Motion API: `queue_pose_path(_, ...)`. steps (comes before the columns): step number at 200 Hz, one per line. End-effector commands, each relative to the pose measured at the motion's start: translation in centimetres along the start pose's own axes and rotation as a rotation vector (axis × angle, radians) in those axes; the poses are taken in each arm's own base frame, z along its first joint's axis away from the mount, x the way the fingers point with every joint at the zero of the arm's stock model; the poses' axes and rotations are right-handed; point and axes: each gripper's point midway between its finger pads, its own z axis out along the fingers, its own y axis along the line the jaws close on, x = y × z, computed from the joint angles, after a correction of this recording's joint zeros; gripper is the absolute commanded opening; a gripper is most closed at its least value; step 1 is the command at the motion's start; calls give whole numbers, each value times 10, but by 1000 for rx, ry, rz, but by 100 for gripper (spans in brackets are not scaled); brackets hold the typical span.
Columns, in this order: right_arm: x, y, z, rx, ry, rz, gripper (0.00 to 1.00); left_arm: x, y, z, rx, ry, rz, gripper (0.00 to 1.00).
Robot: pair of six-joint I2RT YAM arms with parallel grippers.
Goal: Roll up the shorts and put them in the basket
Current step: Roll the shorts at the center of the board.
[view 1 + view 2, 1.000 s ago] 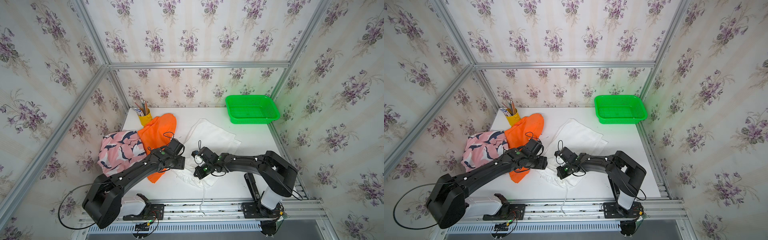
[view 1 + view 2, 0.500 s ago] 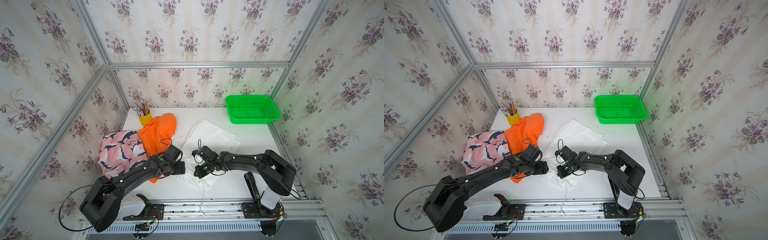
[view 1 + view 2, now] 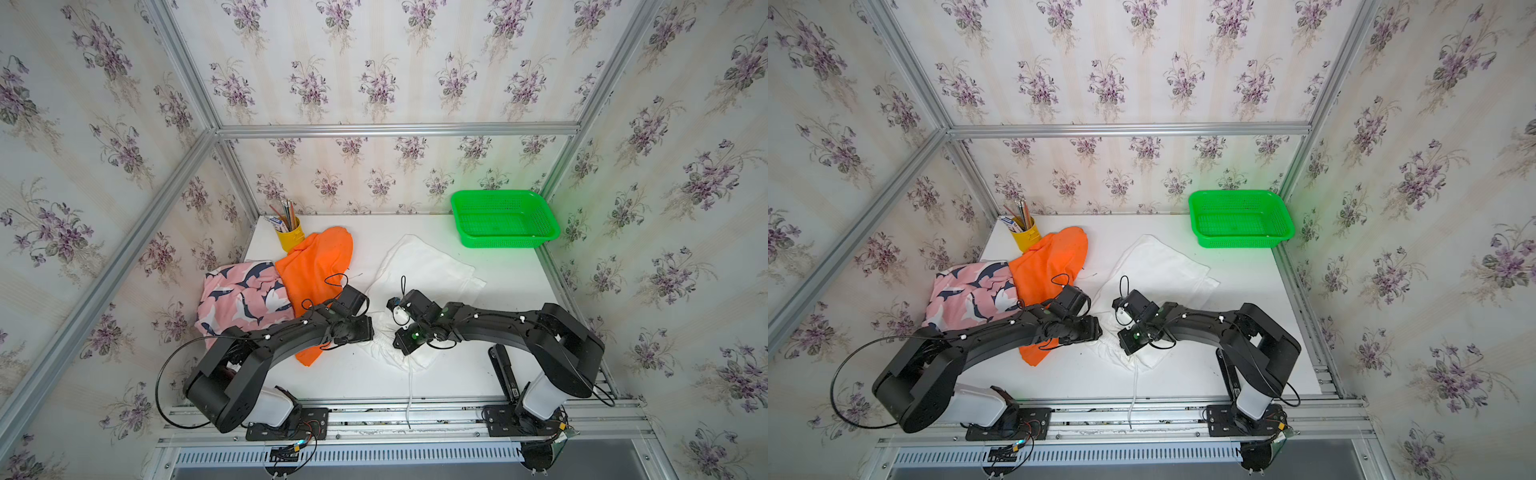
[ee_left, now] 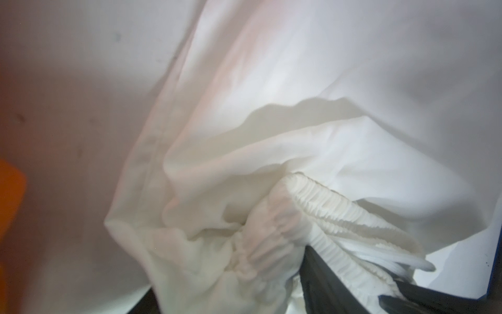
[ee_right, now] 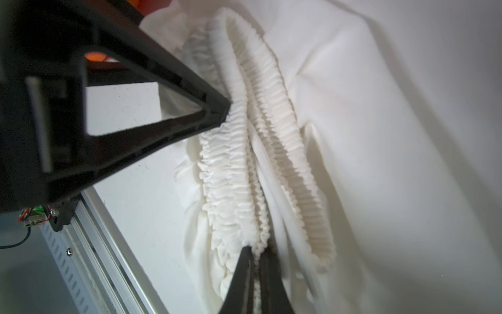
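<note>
The white shorts (image 3: pixel 432 270) lie mid-table (image 3: pixel 465 374), with the legs spread toward the back wall and the gathered waistband (image 5: pixel 231 163) toward the near edge. Both arms are on that waistband! The right gripper (image 5: pixel 254 252) is pinched tight on the ruffled elastic; the right wrist view shows its two tips together with cloth between them. The left gripper (image 3: pixel 370 331) sits just across from it, its tip touching the same band. In the left wrist view, white folds bunch across its dark fingers (image 4: pixel 328 285) (how far apart they stand, or whether they have bitten, I cannot tell). The drawstring (image 3: pixel 410 386) trails off the table's front edge.

Over on the left, the orange shorts (image 3: pixel 316 266) lie rumpled against the yellow pencil cup (image 3: pixel 289 240) and overlap the pink shark-print shorts (image 3: pixel 241 299). The left arm crosses the orange pair's near end. The green basket (image 3: pixel 505 242) sits in the far right corner, apart from the cloth.
</note>
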Motion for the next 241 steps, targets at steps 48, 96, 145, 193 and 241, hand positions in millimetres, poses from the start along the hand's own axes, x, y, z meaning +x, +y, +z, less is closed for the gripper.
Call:
queue_pose_path(48,-26,-9,-57,204,-136,-152,41,17,29,3,-119,63,14,51)
queue_pose_path(96,-33,39,-56,228,-211,-456,48,15,25,1,-111,65,24,40)
queue_pose_path(145,-35,59,-30,276,-294,-624,54,11,15,-13,-71,54,24,32)
queue_pose_path(193,-36,61,-20,325,-414,-801,58,6,5,-32,-41,35,46,30)
queue_pose_path(241,-36,72,-17,322,-472,-879,59,6,3,-38,-29,31,49,30)
